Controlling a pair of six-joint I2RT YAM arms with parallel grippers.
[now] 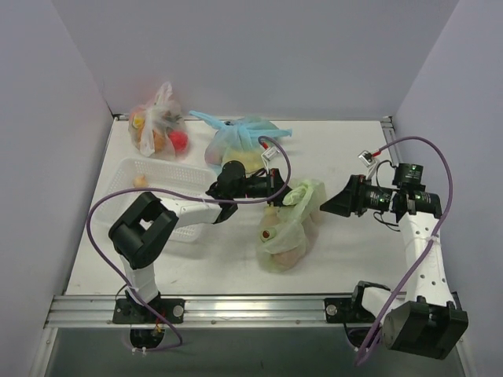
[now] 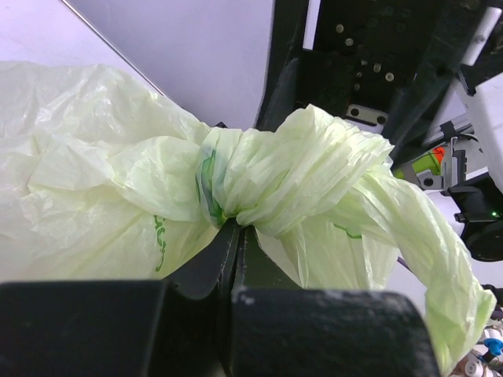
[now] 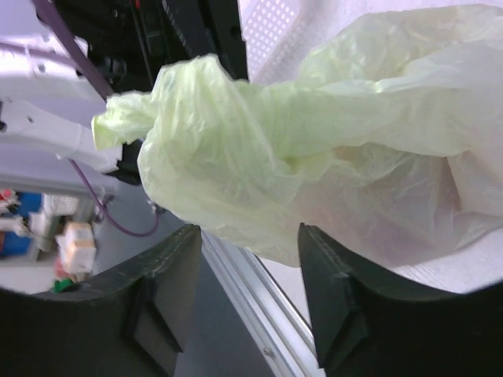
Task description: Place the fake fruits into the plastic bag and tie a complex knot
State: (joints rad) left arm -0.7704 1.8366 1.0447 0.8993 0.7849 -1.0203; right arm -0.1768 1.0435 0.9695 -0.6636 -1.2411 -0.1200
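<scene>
**Left end effector pinches the knotted green bag – right one stands open beside it**

The pale green plastic bag (image 1: 292, 228) lies on the white surface (image 1: 354, 259) at the centre of the top view, its neck pointing toward the top. Through its thin skin a few fake fruits (image 1: 271, 233) show dimly: a reddish spot and a pale yellowish bulk, no more than that can be told.

The left end effector (image 1: 279, 191) reaches in from the left and meets the neck of the bag. In its wrist view, the left end effector (image 2: 236, 243) has its jaws pressed together on the crinkled film just under a thick knot (image 2: 267, 181), with a twisted handle loop trailing toward the lower right of that frame.

The right end effector (image 1: 334, 203) sits just beside the bag at centre right of the top view. Its wrist view shows the fingers (image 3: 169, 290) well apart at the bottom of the frame – the bag (image 3: 299, 149) bulges above them and nothing is gripped.

Along the back of the top view, a knotted blue bag (image 1: 244, 140) lies at upper centre and a clear bag (image 1: 159, 126) of orange and red fruit at upper left. A white basket (image 1: 161, 206) at the left holds one small orange fruit (image 1: 141, 181).
</scene>
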